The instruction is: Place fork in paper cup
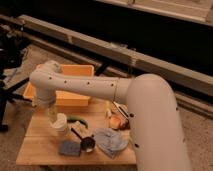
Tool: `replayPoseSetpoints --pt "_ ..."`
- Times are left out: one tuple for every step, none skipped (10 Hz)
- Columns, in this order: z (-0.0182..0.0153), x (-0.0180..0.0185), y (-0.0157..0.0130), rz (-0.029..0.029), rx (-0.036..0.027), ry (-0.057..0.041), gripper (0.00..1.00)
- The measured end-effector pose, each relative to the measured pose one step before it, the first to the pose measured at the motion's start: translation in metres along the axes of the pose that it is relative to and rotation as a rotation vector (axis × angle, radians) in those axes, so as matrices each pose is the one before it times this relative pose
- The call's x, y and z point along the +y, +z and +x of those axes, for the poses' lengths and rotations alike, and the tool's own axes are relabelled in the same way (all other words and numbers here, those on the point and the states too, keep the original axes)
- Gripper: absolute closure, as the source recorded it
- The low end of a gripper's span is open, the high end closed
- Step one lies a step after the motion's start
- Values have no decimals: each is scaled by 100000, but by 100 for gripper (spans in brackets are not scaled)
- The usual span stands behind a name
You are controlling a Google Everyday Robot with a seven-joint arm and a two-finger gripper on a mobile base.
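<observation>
The white paper cup (61,125) moves along with my gripper over the left part of the wooden table (40,150). My gripper (54,116) hangs from the bent white arm above and a little left of the cup. The gripper's jaws are wide open. The fork is out of view, hidden somewhere behind the wrist or the cup.
An orange bin (70,86) sits at the table's back. Right of the cup lie a green object (78,119), a shiny metal cup with black handle (87,143), a grey sponge (69,147), a blue-grey cloth (111,142), an orange fruit (116,122) and a metal utensil (120,109).
</observation>
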State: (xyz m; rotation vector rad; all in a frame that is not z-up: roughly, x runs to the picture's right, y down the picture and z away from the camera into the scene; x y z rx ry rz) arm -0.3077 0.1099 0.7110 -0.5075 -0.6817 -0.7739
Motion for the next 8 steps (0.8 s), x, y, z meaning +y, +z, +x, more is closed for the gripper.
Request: replayPoseSetpoints --pt "-569 522 -632 1090 422 -1680 20" --pt "-1039 633 -1009 1448 356 -2527 20" --pt "-480 384 -482 587 303 -1245 20" --pt "-70 50 -9 -7 -1 -167 20" --pt "-112 -54 34 -28 -86 -194 20" --pt "-22 -5 -3 0 -18 -34 20" --pt "42 21 -30 51 6 100 20" --pt "53 17 -27 33 43 96 20"
